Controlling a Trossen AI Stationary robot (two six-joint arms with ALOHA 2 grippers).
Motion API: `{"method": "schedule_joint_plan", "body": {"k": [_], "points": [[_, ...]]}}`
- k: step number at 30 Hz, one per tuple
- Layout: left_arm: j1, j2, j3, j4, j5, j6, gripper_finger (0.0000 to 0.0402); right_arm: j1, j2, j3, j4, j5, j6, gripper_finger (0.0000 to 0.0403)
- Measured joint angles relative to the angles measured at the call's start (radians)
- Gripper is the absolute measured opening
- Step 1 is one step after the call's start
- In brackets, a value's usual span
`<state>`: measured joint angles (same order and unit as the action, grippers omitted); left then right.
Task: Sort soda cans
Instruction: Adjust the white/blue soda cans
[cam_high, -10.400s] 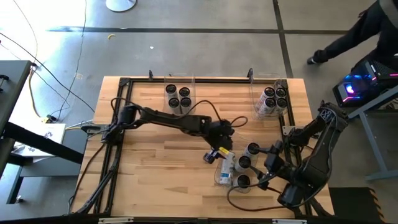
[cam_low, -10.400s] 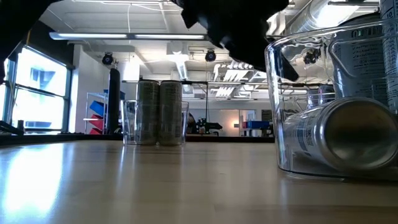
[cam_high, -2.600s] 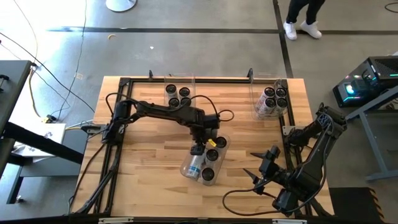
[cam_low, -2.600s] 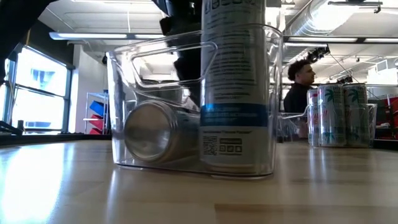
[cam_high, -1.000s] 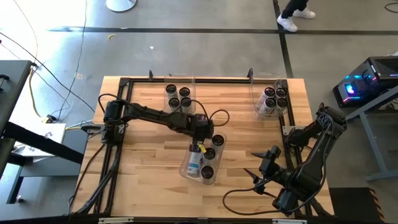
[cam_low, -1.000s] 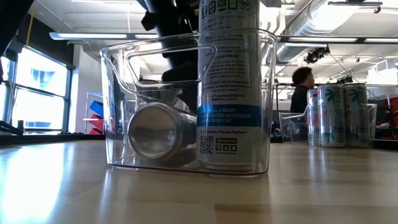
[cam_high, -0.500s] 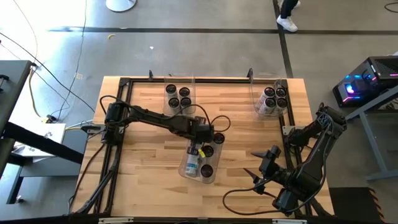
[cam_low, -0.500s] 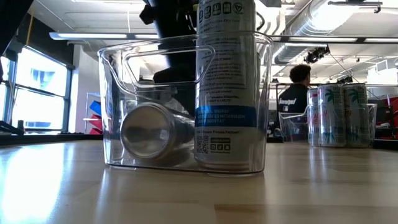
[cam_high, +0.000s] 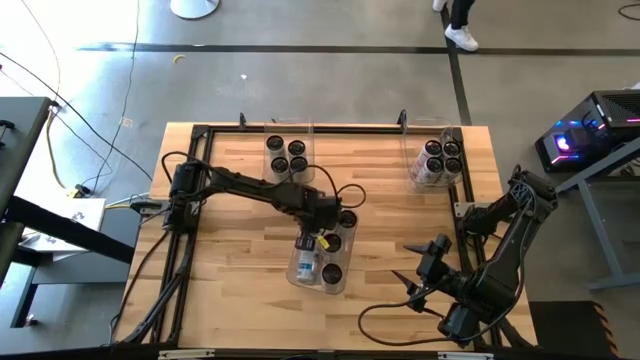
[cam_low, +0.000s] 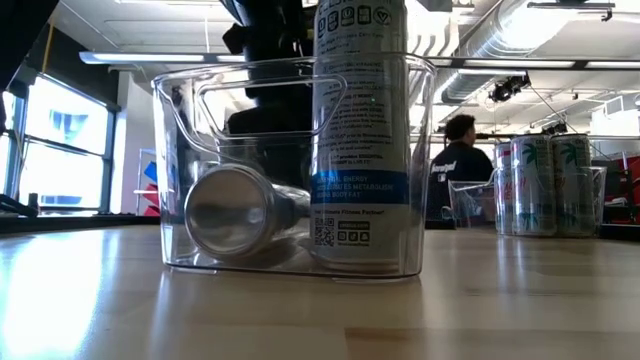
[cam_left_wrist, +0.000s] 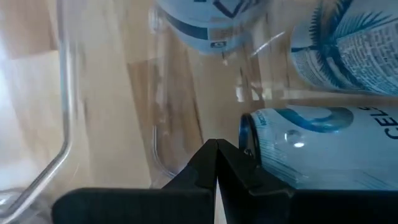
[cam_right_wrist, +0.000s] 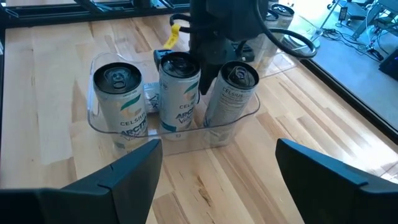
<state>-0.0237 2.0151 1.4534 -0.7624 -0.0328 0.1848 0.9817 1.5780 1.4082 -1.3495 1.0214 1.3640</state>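
While left gripper (cam_high: 309, 240) sits fingers together inside clear bin (cam_high: 343, 285) at frame centre in high view, holding nothing, bin contains soda cans (cam_high: 333, 274): several upright, one on its side (cam_low: 232, 214). Right gripper (cam_high: 413, 268) waits lower right w/ fingers spread, clear of everything. More cans in bin upper centre (cam_high: 287, 155) & bin upper right (cam_high: 441, 157). Person (cam_low: 457, 165) in room behind, low view.
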Motion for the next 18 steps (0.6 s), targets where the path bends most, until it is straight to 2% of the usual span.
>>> {"method": "schedule_joint_plan", "body": {"k": [10,14,18], "points": [[-0.009,-0.002,0.031,-0.064,0.118,0.0,0.0,0.0,0.0,0.0,0.0,0.0,0.001,0.031],[-0.016,-0.006,0.047,-0.088,0.126,0.001,0.0,0.0,0.0,0.0,0.0,0.0,0.006,0.031],[-0.017,-0.006,0.06,-0.103,0.195,0.006,0.0,0.0,0.0,0.0,0.0,0.0,0.005,0.031]]}}
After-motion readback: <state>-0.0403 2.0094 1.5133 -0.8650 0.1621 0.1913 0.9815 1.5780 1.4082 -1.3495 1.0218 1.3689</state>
